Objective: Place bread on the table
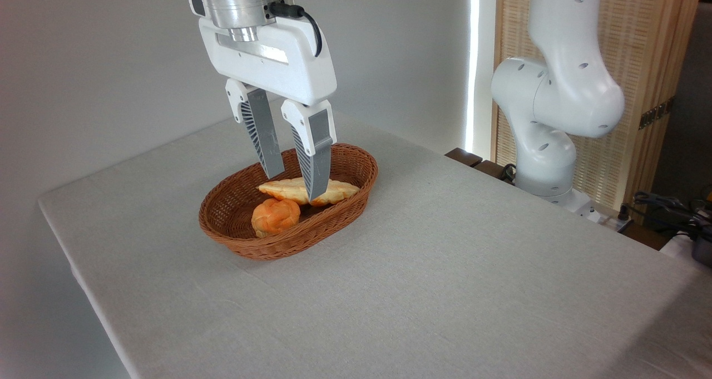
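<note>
**Fingers higher than the loaf, grasp not yet closed**

I see the gripper [296,185] spread, both fingertips still higher than the bread [289,189], not yet on either side of it. The bread lies in the basket [356,201] near the table's [445,267] far edge, beside a round bun [275,216].

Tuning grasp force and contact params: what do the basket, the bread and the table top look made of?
Basket: brown woven wicker or rattan, ribbed weave visible, looks stiff and matte.
Bread: pale cream braided loaf with golden patches; real or foam replica, can't tell.
Table: covered in light grey-beige cloth, matte, fine fabric texture; what lies beneath is hidden.
</note>
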